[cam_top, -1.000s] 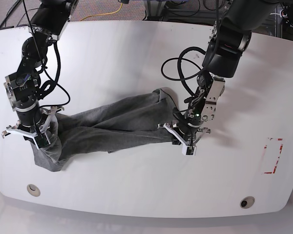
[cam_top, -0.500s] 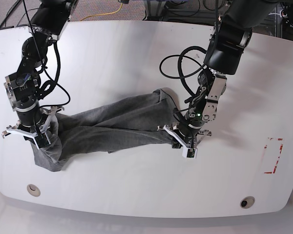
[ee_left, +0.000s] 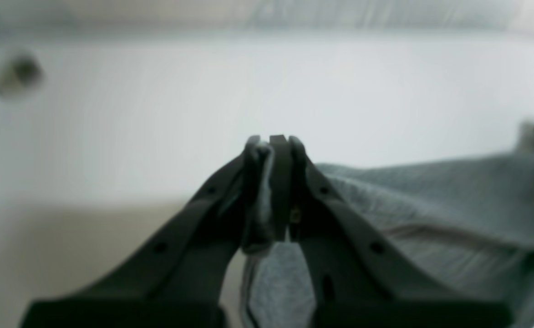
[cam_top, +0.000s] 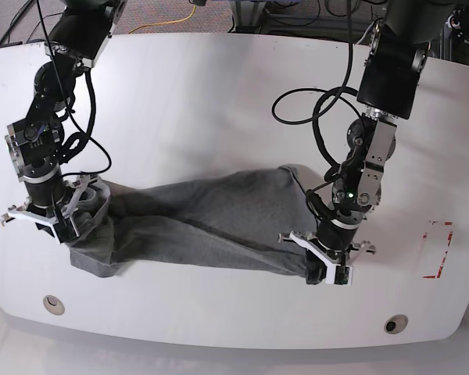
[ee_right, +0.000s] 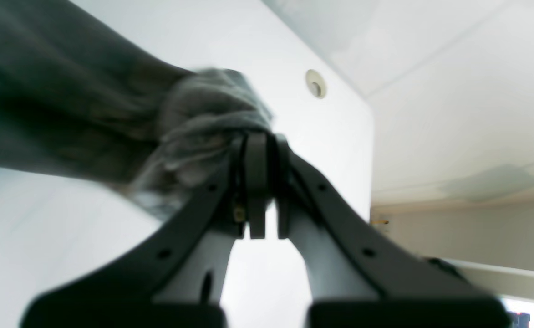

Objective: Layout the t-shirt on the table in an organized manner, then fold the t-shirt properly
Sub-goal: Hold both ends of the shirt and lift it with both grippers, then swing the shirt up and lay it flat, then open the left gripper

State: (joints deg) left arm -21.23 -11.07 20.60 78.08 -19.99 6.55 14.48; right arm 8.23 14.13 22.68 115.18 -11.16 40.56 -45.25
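The left end effector (cam_top: 328, 269), at the lower right of the base view, is clamped on an edge of the t-shirt (cam_top: 211, 215), its jaws pressed together with grey cloth pinched between them, as the left wrist view (ee_left: 271, 182) shows. The right end effector (cam_top: 51, 223), at the left of the base view, is likewise clamped tight on a bunched wad of the same cloth, seen gathered against its tips in the right wrist view (ee_right: 260, 173).

Compared with a second ago, the left end effector is sitting further right and lower in the frame, and the arm above it is reaching out straighter. The right end effector is staying almost where it was. The t-shirt is therefore being drawn out longer between the two grips: its right end now is held up nearer the red tape rectangle (cam_top: 438, 250), though well apart from it, and the hump at its upper middle is flattening.

The t-shirt is held up between the two grippers over the lower middle of the table (cam_top: 219, 94) as a twisted, bunched band, not yet spread flat, with a loose flap hanging at the lower left below the right grip. In my judgement the layout step is underway and far from done; the pull is taking slack out, but the cloth remains rolled on itself, so folding is not yet possible.
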